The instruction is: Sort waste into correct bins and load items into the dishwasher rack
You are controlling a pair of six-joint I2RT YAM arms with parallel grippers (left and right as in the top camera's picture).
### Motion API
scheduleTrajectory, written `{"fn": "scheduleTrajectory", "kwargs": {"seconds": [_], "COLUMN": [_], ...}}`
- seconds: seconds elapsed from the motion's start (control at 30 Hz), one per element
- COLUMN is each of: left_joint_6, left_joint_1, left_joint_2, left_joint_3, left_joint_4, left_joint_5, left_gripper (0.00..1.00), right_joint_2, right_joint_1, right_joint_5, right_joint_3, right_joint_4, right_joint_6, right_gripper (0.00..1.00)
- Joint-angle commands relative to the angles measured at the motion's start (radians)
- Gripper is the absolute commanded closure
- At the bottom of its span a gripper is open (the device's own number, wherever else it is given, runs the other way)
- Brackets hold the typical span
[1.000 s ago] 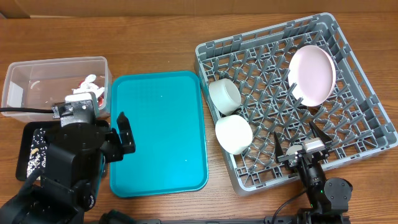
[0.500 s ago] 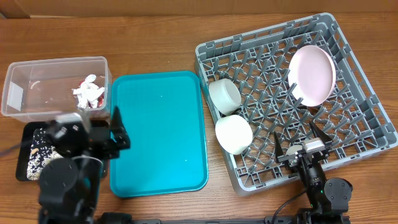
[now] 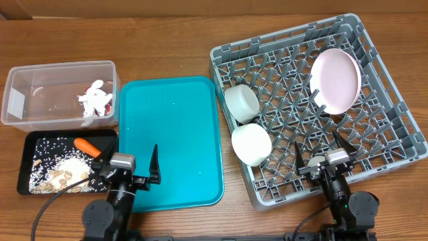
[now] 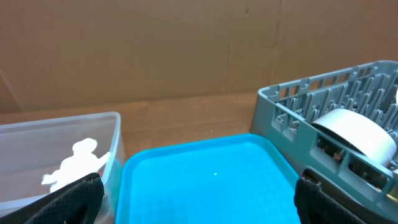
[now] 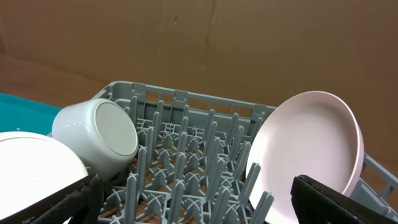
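Observation:
The grey dishwasher rack holds the pinkish plate upright and two white bowls on their sides. The clear tub holds white paper and a red wrapper. The black tray holds the carrot and beige scraps. My left gripper is open and empty at the teal tray's front left corner. My right gripper is open and empty over the rack's front edge. Fork and spoon are out of view.
The flat teal tray lies bare between the bins and the rack, and it also shows in the left wrist view. A brown cardboard wall stands behind the table.
My left arm has come down from high over the black tray to the teal tray's front left corner, uncovering the carrot and scraps. The right arm has not moved.

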Motion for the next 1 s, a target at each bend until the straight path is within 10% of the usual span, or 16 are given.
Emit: {"fn": "scheduleTrajectory", "kwargs": {"seconds": [0.0, 0.97], "left_joint_6": [-0.002, -0.034], "left_joint_1": [0.010, 0.010], "left_joint_2": [-0.021, -0.020], "left_joint_3": [-0.112, -0.190], "left_joint_4": [0.097, 0.183], "left_joint_5": [0.032, 0.037], "left_gripper": [0.00, 0.00], "right_joint_2": [-0.012, -0.012], "right_joint_1": [0.005, 0.005], "right_joint_5": [0.007, 0.007], "right_joint_3": [-0.011, -0.011], "right_joint_4": [0.006, 0.007], "right_joint_6": [0.000, 0.000], "right_gripper": [0.00, 0.00]}}
